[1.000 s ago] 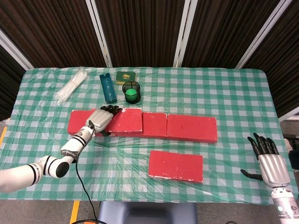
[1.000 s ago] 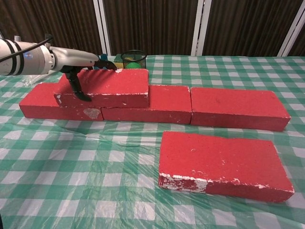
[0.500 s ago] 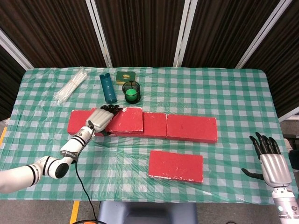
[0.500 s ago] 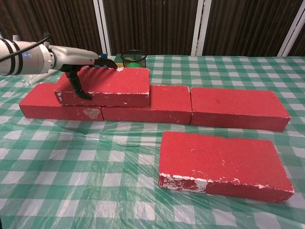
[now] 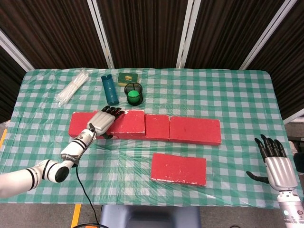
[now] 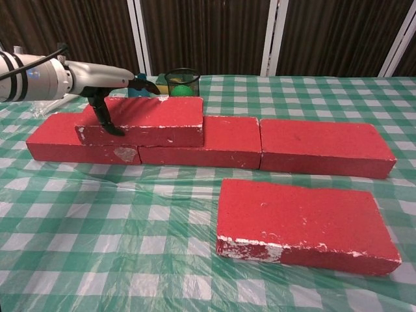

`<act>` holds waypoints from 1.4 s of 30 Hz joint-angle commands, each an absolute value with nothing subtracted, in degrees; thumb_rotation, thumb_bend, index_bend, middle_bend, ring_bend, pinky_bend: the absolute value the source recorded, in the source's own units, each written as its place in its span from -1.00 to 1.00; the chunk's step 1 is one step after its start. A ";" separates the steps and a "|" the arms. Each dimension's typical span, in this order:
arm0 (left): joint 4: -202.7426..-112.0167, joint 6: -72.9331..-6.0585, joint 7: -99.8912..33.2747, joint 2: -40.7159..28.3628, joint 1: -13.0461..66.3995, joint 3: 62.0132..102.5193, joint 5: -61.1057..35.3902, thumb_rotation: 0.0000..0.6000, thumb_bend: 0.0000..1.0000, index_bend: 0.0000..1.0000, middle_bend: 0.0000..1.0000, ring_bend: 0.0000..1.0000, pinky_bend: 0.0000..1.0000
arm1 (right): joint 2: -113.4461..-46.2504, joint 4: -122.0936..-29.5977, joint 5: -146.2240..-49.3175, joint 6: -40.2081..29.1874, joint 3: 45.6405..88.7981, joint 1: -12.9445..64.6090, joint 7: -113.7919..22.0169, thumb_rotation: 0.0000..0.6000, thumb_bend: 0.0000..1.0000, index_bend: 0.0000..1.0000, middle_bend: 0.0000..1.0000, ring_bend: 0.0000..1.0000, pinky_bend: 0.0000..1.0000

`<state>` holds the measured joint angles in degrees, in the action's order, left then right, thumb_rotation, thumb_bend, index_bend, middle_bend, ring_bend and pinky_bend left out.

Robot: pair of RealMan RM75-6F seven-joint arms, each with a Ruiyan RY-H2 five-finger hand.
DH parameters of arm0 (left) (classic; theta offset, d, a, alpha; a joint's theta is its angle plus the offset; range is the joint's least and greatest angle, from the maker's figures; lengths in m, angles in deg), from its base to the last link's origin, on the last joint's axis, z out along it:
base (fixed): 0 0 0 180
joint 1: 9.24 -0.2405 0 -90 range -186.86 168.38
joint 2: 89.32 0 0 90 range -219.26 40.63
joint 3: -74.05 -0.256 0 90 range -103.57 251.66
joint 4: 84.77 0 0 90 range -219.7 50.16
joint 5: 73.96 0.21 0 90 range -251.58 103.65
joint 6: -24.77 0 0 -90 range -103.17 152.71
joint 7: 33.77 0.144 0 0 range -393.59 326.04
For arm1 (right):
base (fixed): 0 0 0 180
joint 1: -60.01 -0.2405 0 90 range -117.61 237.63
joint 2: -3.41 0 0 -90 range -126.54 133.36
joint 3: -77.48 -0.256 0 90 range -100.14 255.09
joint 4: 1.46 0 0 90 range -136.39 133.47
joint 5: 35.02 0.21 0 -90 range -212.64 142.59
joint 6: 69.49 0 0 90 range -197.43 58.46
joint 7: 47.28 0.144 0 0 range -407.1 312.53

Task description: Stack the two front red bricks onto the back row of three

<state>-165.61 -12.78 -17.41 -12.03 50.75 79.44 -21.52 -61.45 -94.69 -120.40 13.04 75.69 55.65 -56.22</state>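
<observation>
Three red bricks form the back row [image 5: 194, 129] [image 6: 325, 147] across the checked table. A fourth red brick [image 5: 127, 122] [image 6: 148, 119] lies on top of the row's left part, spanning the left and middle bricks. My left hand [image 5: 102, 121] [image 6: 107, 88] grips this upper brick at its left end, fingers over its top and thumb on its front face. A fifth red brick [image 5: 179, 168] [image 6: 302, 221] lies flat in front, alone. My right hand [image 5: 274, 164] hovers open over the table's right front corner, away from every brick; the chest view does not show it.
Behind the row stand a black mesh cup with a green thing inside [image 5: 133, 93] [image 6: 182, 81], a teal box [image 5: 109, 89] and a small green tin [image 5: 128, 77]. A clear plastic bundle [image 5: 72, 87] lies at the back left. A clear plastic sheet covers the cloth.
The upper brick, tilted a second ago, has settled flatter on the back row under my left hand. My right hand has stayed almost still.
</observation>
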 commanded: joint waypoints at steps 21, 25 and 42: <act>-173.96 -63.29 -22.60 -18.21 13.08 61.62 13.51 1.00 -0.42 -1.00 -1.00 -1.00 -0.96 | -65.92 -97.01 -127.12 3.05 78.94 49.42 -51.13 0.78 -0.83 -1.00 -1.00 -1.00 -1.00; -169.44 -65.67 -26.72 -16.76 9.46 62.98 12.62 1.00 -0.42 -1.00 -1.00 -1.00 -0.96 | -68.13 -100.45 -126.42 -2.21 78.76 46.35 -54.38 0.78 -0.83 -1.00 -1.00 -1.00 -1.00; -168.28 -62.97 -30.20 -18.28 6.26 66.92 13.81 1.00 -0.41 -1.00 -1.00 -1.00 -0.96 | -81.82 -102.36 -108.64 -12.83 74.78 39.58 -69.97 0.80 -0.83 -1.00 -1.00 -1.00 -1.00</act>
<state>-168.29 -63.11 -30.10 -18.21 6.38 66.76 13.76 -80.84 -102.70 -109.91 -11.89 75.36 40.42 -69.27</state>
